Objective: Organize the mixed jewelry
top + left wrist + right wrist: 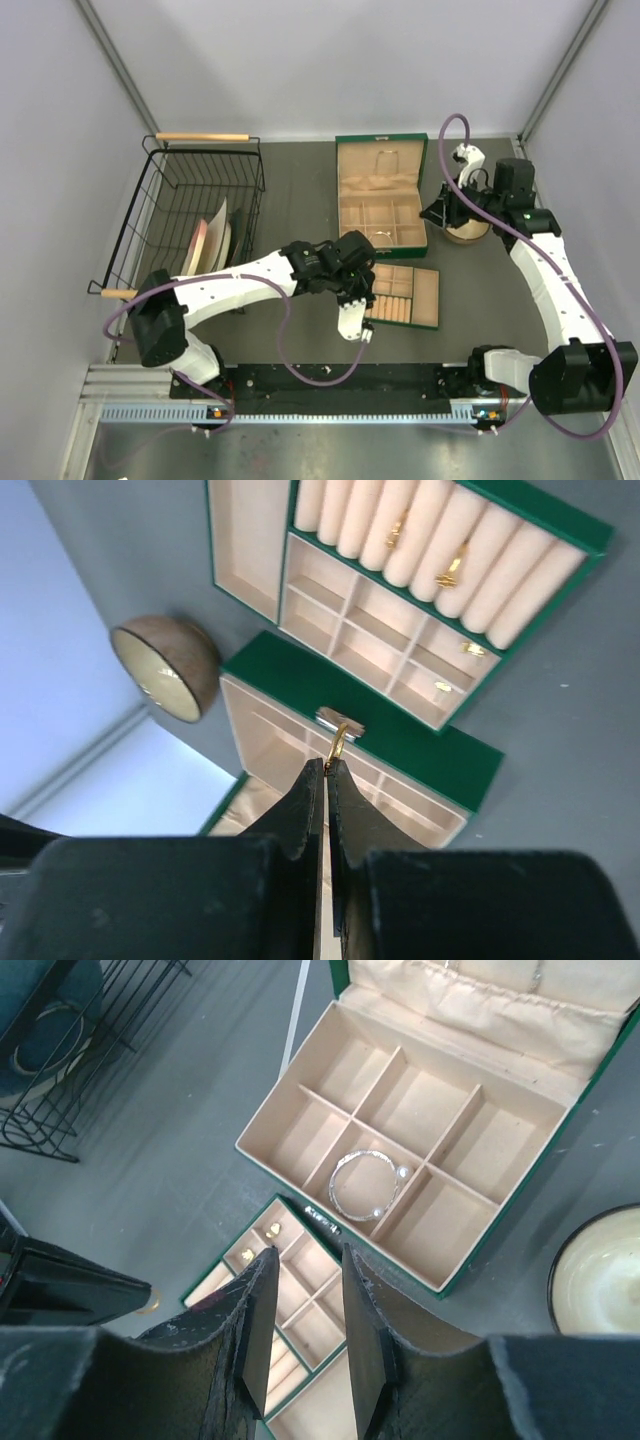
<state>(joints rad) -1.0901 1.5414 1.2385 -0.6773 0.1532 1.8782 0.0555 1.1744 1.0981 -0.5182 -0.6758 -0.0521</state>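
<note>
1. My left gripper [326, 768] is pinched tight on a gold ring [338, 742], which sticks up from the fingertips.
2. At 12 o'clock from it lies the tray [250, 540] — two more rings [455, 565] on its rolls, studs [443, 687] in small cells.
3. My right gripper [307, 1260] has its fingers apart, nothing between them.
4. At its 12 o'clock is the box [420, 1100] — a bracelet [365, 1185] lies in one cell, and a bowl [600, 1270] is at 3 o'clock.

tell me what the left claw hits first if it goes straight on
Probably the open green jewellery box, at its beige front compartment by the silver clasp; depth is unclear. The left claw pinches a gold ring.
</note>
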